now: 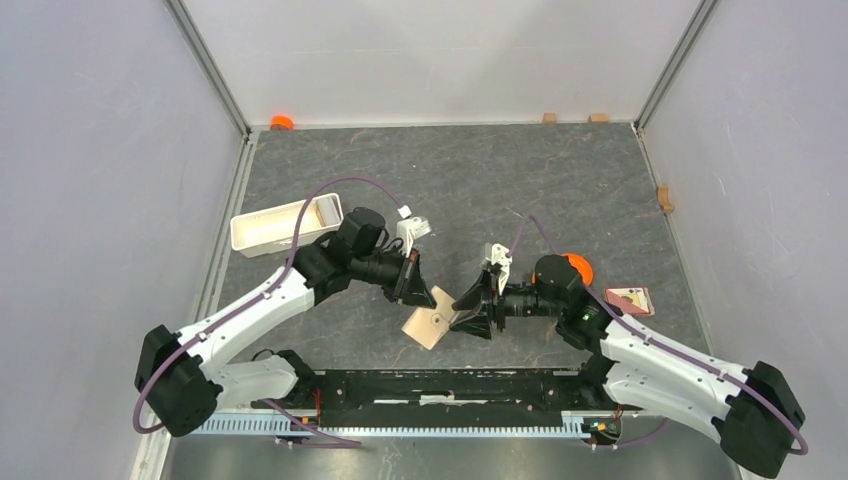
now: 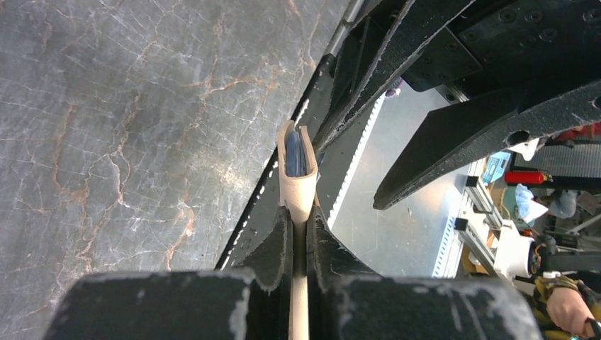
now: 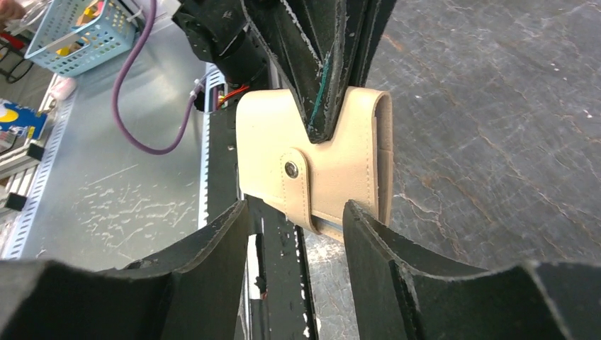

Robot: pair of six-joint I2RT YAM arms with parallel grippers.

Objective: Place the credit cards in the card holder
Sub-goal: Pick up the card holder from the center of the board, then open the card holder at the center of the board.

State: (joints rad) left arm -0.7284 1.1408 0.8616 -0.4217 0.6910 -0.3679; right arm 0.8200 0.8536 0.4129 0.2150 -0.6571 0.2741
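Bright even light, faint shadows, left claw [image 2: 300, 219] near edge perhaps blurred

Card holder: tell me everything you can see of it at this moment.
The card holder is a small beige wallet of leather-like material with stitched edges. It is folded shut, and a snap tab lies across its front. Edge-on in the left wrist view, a blue-grey layer shows inside the fold. The left hand is shut on one edge and holds it tilted above the table. The right hand is open in front of the snap-tab face; contact cannot be told.
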